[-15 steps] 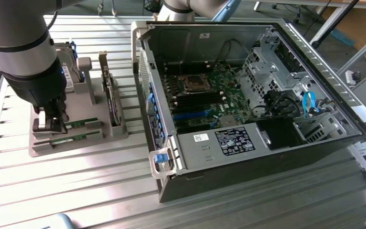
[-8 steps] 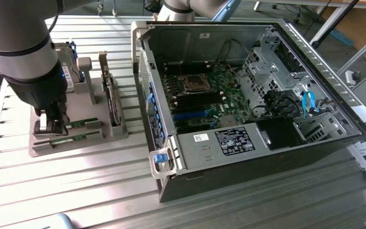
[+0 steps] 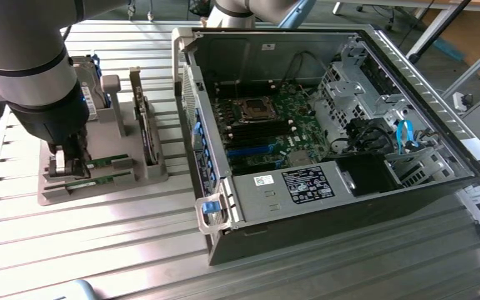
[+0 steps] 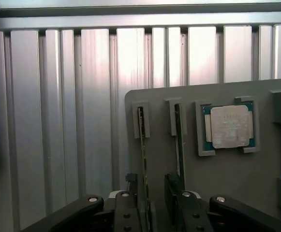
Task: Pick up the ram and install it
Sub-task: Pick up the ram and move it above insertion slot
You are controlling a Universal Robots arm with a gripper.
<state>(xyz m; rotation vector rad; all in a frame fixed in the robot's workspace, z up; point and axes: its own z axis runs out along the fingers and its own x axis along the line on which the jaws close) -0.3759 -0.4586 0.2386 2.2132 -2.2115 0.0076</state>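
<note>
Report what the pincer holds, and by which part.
Nothing is held: the pincer is open, low at the ram, which sits slotted in the tray.

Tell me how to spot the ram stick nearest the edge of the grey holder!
Find the open computer case; a grey holder sits beside it, on the exterior view's left. By the open gripper, two thin green sticks stand on edge in slots. Yours is the ram along the holder's outer edge; its twin stands next to the square silver processor chip.

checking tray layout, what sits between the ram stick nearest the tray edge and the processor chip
another ram stick, standing on edge, in the wrist view
</note>
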